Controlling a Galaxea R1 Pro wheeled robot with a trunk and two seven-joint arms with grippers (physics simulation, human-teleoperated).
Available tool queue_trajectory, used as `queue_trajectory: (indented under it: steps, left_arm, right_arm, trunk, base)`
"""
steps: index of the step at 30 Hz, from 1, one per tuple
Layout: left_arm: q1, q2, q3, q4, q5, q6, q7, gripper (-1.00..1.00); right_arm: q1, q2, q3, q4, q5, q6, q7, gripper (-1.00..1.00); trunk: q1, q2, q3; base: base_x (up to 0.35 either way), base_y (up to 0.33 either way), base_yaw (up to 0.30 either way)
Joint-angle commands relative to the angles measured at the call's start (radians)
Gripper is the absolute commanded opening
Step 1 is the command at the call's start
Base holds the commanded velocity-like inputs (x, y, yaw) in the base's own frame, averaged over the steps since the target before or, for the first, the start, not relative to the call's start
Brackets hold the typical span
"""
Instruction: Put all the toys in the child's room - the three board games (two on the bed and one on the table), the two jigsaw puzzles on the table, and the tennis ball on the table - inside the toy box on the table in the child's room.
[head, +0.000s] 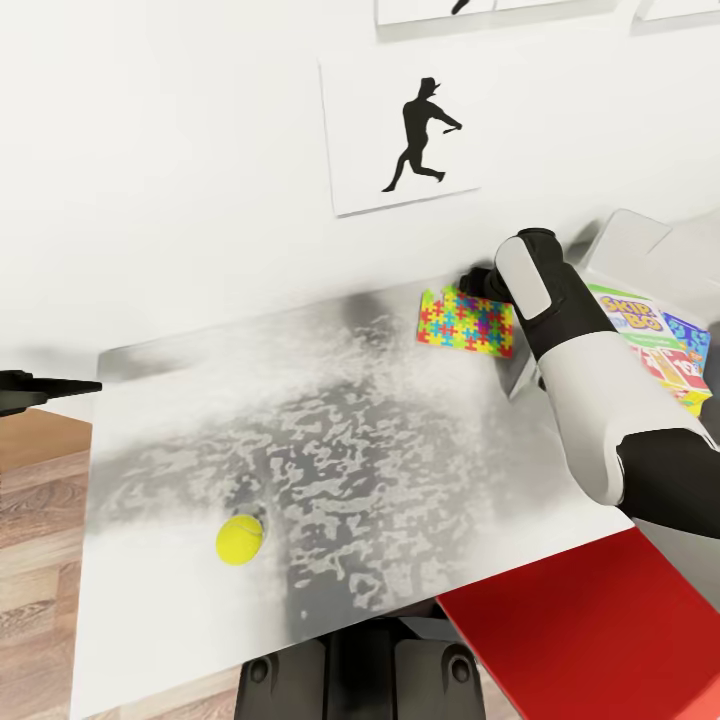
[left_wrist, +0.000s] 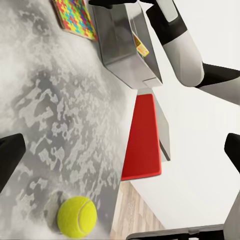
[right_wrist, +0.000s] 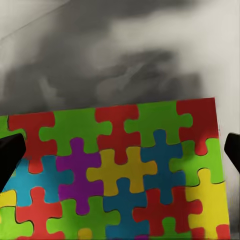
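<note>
The white-and-black right arm (head: 580, 390) reaches forward from the lower right of the head view, its forearm rising to a black wrist. The right gripper (right_wrist: 120, 150) has its 2 black fingers (right_wrist: 10, 155) spread wide. The black left gripper (head: 55, 388) points inward, fingers (left_wrist: 10, 155) likewise wide apart.

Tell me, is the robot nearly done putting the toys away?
Partly. A colourful SKIP BO game box already lies inside the light grey plastic toy box. The right gripper, open, hovers over the flat multicoloured jigsaw puzzle panel on the pale grey table. The small yellow-green tennis ball still waits near the table's front edge.
</note>
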Motion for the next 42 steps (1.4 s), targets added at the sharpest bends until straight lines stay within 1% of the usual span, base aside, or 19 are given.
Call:
queue_trajectory:
  steps: [1, 32, 42]
  left_arm:
    - [-0.001, 0.0, -0.001, 0.001, 0.0, 0.011, -0.004, 1.0]
    - [-0.001, -0.001, -0.001, 0.001, -0.002, 0.011, -0.004, 1.0]
    - [-0.001, -0.001, -0.001, 0.001, -0.002, 0.011, -0.004, 1.0]
  right_arm:
    - [0.0, 0.001, 0.003, 0.046, -0.041, -0.006, -0.006, 1.0]
    - [0.0, -0.001, 0.003, 0.054, -0.041, -0.006, -0.006, 1.0]
    - [0.001, -0.002, 0.003, 0.055, -0.041, -0.006, -0.006, 1.0]
  trunk:
    - [0.001, -0.001, -0.001]
    - [0.001, -0.001, -0.001]
    - [0.001, -0.001, -0.001]
  base:
    - [0.0, 0.038, 0.0]
    - [0.0, 0.075, 0.0]
    - [-0.006, 0.013, 0.0]
